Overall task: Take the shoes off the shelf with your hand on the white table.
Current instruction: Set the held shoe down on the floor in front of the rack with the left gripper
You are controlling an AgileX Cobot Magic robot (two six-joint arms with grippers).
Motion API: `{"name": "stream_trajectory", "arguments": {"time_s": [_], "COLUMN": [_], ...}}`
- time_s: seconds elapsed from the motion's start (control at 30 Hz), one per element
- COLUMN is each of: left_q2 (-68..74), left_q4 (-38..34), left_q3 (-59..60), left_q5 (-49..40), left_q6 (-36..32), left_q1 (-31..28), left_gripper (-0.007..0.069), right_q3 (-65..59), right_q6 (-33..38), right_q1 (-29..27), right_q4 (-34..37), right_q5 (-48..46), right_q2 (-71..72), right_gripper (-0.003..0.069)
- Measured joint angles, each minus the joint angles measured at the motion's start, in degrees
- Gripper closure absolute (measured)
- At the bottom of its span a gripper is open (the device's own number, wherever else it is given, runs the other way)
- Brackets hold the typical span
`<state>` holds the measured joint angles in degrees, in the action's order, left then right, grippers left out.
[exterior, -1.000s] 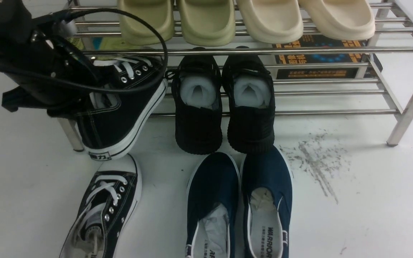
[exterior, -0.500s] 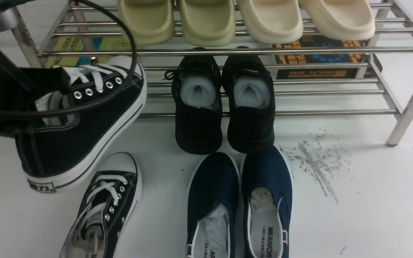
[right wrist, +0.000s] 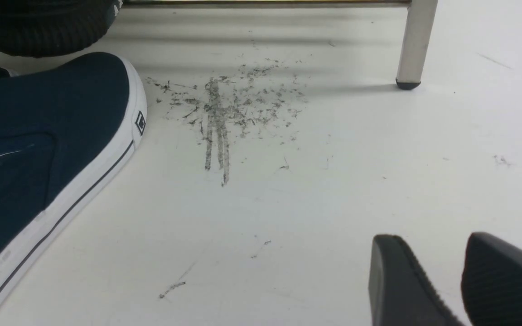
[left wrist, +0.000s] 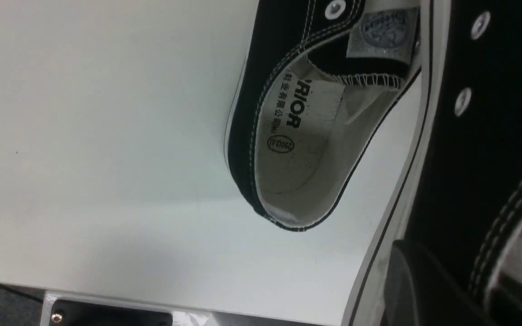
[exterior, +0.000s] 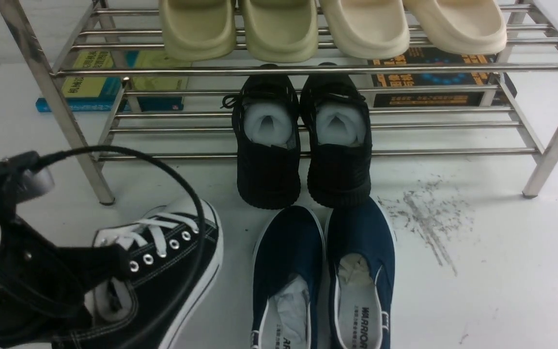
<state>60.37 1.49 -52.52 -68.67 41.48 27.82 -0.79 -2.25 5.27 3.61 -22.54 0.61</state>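
Observation:
A black canvas sneaker with white laces hangs low over the white table at the near left, toe pointing away. My left gripper is shut on its collar. In the left wrist view the held sneaker fills one side and one finger presses its outer wall. The second sneaker of the pair lies on the table close beside it; the front view hides it. The steel shelf stands behind, its left end bare. My right gripper hovers open over bare table.
Black knit shoes sit half on the lower tier. Navy slip-ons lie in front of them. Green slippers and cream slippers fill the top tier. Books lie under the shelf. Grey scuff marks mark the table.
My left arm has carried the sneaker off the shelf's left end, down and toward me, so it now covers the sneaker lying on the table. The grip stayed shut.

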Motion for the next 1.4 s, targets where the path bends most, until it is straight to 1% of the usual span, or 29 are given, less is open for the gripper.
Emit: {"name": "stream_trajectory", "arguments": {"time_s": [0.13,0.17,0.2,0.27,0.3,0.4,0.57,1.03,1.17,1.4], "left_q2": [3.3,4.2,4.4,7.0,7.4,9.3,9.7,10.4,13.3,17.2], "left_q4": [9.0,11.5,11.5,17.0,17.3,20.1,20.5,20.3,19.9,18.9], "left_q3": [0.1,0.1,0.1,0.1,0.1,0.1,0.1,0.1,0.1,0.1], "left_q5": [4.1,4.5,4.6,5.0,5.0,6.9,11.1,9.4,8.2,8.9], "left_q6": [11.6,14.4,14.4,21.2,21.6,26.4,28.4,28.8,28.8,28.6], "left_q1": [9.4,10.8,11.2,15.1,15.3,18.8,20.6,20.7,20.7,20.7], "left_gripper": [0.0607,0.0607,0.0607,0.0607,0.0607,0.0607,0.0607,0.0603,0.0602,0.0597], "right_q3": [0.0,0.0,0.0,0.0,0.0,0.0,0.0,0.0,0.0,0.0], "right_q6": [0.0,0.0,0.0,0.0,0.0,0.0,0.0,0.0,0.0,0.0], "right_q1": [0.0,0.0,0.0,0.0,0.0,0.0,0.0,0.0,0.0,0.0], "right_q4": [0.0,0.0,0.0,0.0,0.0,0.0,0.0,0.0,0.0,0.0], "right_q5": [0.0,0.0,0.0,0.0,0.0,0.0,0.0,0.0,0.0,0.0], "right_q2": [0.0,0.0,0.0,0.0,0.0,0.0,0.0,0.0,0.0,0.0], "right_gripper": [0.042,0.042,0.042,0.042,0.042,0.042,0.042,0.042,0.042,0.042]}}
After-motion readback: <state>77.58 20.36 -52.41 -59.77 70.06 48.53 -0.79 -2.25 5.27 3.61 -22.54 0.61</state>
